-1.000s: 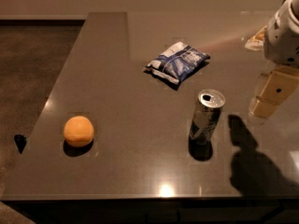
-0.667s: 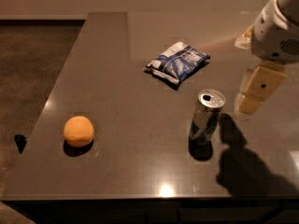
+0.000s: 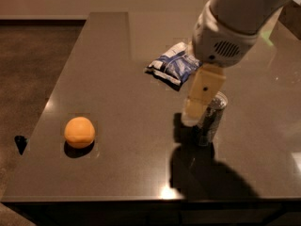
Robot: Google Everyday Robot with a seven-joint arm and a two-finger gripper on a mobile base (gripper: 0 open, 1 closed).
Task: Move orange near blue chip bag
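My gripper (image 3: 192, 114) hangs over the dark tabletop (image 3: 117, 93), at about 3 o'clock from the table's middle. It points down and slightly left from the bulky white wrist housing above it. I see it as one tan, flat piece from this side, and I cannot tell whether it is spread or pressed together. It holds nothing that I can see.

At 3 o'clock from my gripper stands a silver-and-blue drink can (image 3: 212, 119), upright, with its top partly hidden behind the tan piece. Whether I touch the can I cannot tell.

The blue chip bag (image 3: 171, 66) lies flat at about 11 o'clock from my gripper, near it. Its right end is covered by my wrist.

The orange (image 3: 79, 132) sits at about 8 o'clock from the table's middle, close to the left edge. It is well apart from the bag, which lies at 2 o'clock from it, and well apart from my gripper too. Nothing touches the orange.

My arm's shadow (image 3: 207, 173) falls on the table at 6 o'clock from the can. A small dark shape (image 3: 19, 143) shows just off the table's left edge, at 9 o'clock from the orange. I cannot tell what it is.
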